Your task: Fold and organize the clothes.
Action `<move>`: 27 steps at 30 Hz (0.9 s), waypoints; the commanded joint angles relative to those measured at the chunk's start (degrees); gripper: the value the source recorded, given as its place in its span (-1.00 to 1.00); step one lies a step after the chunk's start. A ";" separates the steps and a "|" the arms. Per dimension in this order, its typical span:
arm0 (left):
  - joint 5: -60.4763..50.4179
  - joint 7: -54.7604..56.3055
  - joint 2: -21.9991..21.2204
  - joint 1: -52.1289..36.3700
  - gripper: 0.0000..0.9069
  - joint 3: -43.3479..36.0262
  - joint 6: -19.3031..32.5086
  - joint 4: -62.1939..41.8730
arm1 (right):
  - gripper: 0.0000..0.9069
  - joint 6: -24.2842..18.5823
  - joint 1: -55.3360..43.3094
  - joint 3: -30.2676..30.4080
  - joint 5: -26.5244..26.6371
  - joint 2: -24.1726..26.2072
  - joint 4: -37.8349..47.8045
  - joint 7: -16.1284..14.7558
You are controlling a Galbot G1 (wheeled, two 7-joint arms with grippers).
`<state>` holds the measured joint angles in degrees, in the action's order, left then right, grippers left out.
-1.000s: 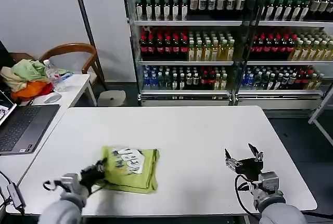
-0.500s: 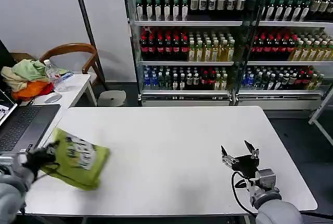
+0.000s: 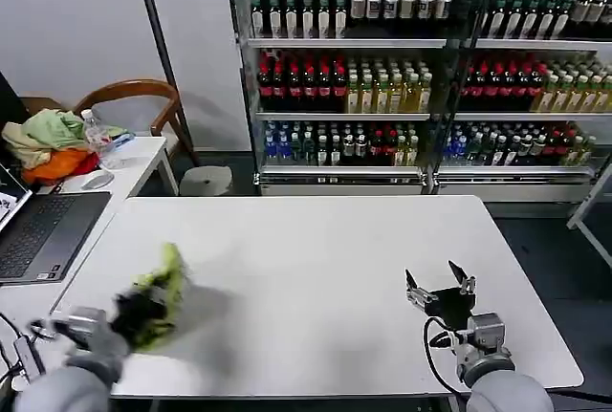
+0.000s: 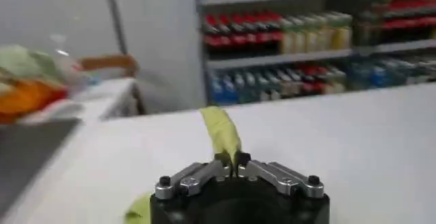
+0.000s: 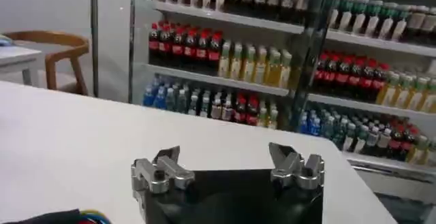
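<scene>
The lime-green T-shirt (image 3: 164,292) is bunched into a narrow, upright wad near the left front part of the white table (image 3: 316,259). My left gripper (image 3: 129,313) is shut on its upper part. In the left wrist view, a strip of the green fabric (image 4: 219,129) rises from between the closed fingertips of that gripper (image 4: 233,159). My right gripper (image 3: 439,284) hovers low over the table's right front area, open and holding nothing. The right wrist view has its fingers (image 5: 161,166) spread wide apart over bare tabletop, with the gripper's middle (image 5: 228,158) free.
An open laptop (image 3: 38,230) lies at the left edge, beside the shirt. A side table behind it carries a heap of pale green, cream and orange garments (image 3: 46,141), a water bottle (image 3: 98,140) and a mouse (image 3: 96,180). Drink coolers (image 3: 421,68) stand behind the table.
The left gripper carried the shirt from the table's front centre-left out toward the left edge. The flat folded bundle has turned edge-on and bunched up. The right gripper barely shifted.
</scene>
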<state>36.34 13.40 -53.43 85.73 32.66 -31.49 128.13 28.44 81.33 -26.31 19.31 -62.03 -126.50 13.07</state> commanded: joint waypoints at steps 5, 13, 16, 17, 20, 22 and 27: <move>-15.45 1.13 -13.36 -7.68 -0.91 -26.31 4.16 -2.54 | 1.00 0.25 0.96 -0.98 -1.15 -0.93 -0.64 -0.16; -17.75 0.72 -19.84 -15.20 -0.91 -27.53 5.34 -9.78 | 1.00 -0.07 -1.30 -3.52 -0.15 0.72 -0.08 -0.88; -17.66 0.86 -22.10 -17.57 -0.91 -27.50 5.18 -10.82 | 1.00 0.31 -2.67 -4.50 1.08 1.71 -0.08 -0.90; -17.49 0.95 -22.68 -18.37 -0.91 -27.49 5.16 -11.06 | 1.00 0.34 -2.95 -4.60 1.18 1.93 -0.06 -0.91; -15.34 2.21 -23.79 -19.38 -0.89 -28.28 4.01 -11.99 | 1.00 0.50 -4.15 -4.52 1.61 2.56 0.44 -1.08; -13.13 2.16 -24.39 -19.97 1.00 -29.17 4.68 -13.37 | 1.00 0.26 -5.29 -4.09 1.60 2.71 1.49 -1.60; -8.72 0.92 -28.60 -22.85 1.00 -29.18 8.45 -18.22 | 1.00 -4.19 -8.02 -3.08 1.16 1.93 6.54 -6.38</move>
<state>22.31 14.82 -74.05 69.41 6.59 -26.65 117.58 28.18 77.46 -29.57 20.30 -60.16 -125.06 11.12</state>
